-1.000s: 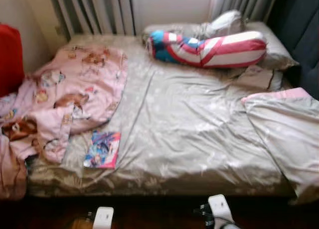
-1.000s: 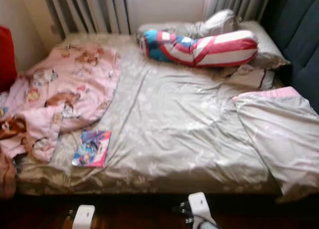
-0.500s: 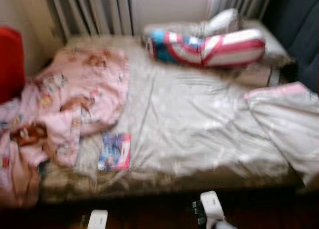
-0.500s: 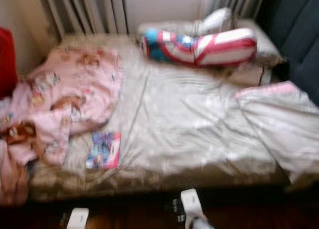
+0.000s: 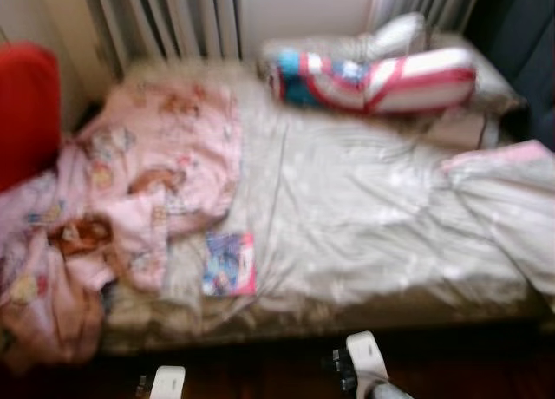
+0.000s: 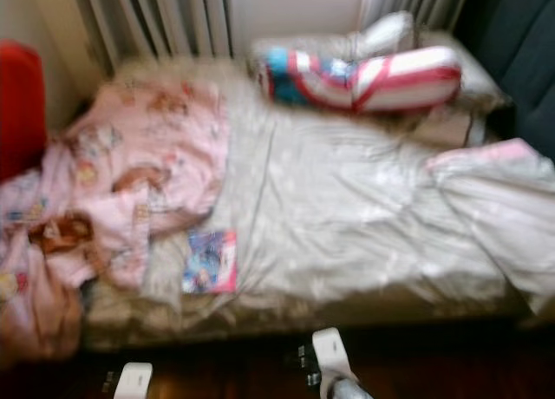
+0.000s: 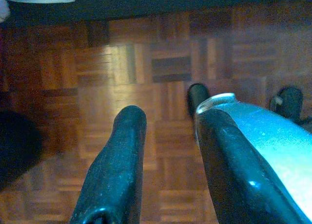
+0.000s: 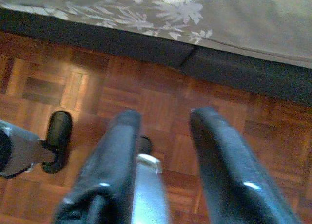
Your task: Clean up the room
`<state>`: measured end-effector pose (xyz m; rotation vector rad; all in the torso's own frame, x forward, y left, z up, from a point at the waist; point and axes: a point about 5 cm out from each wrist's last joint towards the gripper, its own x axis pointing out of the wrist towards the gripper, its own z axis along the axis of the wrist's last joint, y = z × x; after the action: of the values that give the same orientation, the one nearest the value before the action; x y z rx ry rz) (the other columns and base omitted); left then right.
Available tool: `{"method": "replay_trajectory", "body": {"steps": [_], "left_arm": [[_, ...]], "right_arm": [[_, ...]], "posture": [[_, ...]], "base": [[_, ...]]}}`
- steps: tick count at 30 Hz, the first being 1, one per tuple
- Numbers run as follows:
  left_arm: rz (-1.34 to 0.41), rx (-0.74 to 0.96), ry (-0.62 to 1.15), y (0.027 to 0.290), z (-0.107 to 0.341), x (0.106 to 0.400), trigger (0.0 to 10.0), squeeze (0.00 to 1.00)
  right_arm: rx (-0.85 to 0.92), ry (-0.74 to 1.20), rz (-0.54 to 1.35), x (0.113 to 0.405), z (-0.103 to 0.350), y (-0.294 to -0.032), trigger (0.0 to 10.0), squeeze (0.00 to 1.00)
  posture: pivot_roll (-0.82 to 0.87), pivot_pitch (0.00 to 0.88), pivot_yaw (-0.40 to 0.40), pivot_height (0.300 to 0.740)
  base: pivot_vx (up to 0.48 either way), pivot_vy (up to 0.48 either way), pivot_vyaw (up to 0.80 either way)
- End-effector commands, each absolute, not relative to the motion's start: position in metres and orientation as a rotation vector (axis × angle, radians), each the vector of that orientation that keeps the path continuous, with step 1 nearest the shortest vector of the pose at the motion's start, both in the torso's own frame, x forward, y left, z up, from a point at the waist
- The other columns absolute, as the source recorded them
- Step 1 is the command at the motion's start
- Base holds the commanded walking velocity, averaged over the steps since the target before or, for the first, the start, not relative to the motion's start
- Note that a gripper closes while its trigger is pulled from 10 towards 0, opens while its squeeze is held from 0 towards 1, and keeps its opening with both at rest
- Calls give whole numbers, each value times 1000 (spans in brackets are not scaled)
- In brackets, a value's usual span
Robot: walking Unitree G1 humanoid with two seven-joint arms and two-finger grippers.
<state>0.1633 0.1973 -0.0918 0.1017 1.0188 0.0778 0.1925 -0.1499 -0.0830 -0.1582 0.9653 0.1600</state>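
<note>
I see a book (image 5: 229, 264) near the bed's (image 5: 364, 217) front edge; left tool (image 7: 165, 151) and right tool (image 8: 161, 156) hang parted, empty, over the floor (image 8: 161, 97).

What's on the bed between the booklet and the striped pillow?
Nothing but bare, rumpled grey sheet between the booklet and the striped pillow, seen in both eye views.

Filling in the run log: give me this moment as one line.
scene: bed | on bed: pink blanket, book, striped bolster | left gripper: jaws open, over parquet floor | right gripper: jaws open, idle
</note>
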Motion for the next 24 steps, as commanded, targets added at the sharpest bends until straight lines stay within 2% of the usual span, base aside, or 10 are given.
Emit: {"method": "replay_trajectory", "body": {"steps": [1, 24], "left_arm": [[72, 94, 1046, 193, -95, 158, 10000, 0], [73, 90, 1048, 193, -95, 157, 10000, 0]], "right_arm": [[-158, 986, 149, 187, -86, -154, 10000, 0], [-153, 986, 145, 187, -86, -154, 10000, 0]], "posture": [[-68, 42, -28, 740], [-70, 48, -29, 740]], "base": [[0, 341, 0], [0, 343, 0]]}}
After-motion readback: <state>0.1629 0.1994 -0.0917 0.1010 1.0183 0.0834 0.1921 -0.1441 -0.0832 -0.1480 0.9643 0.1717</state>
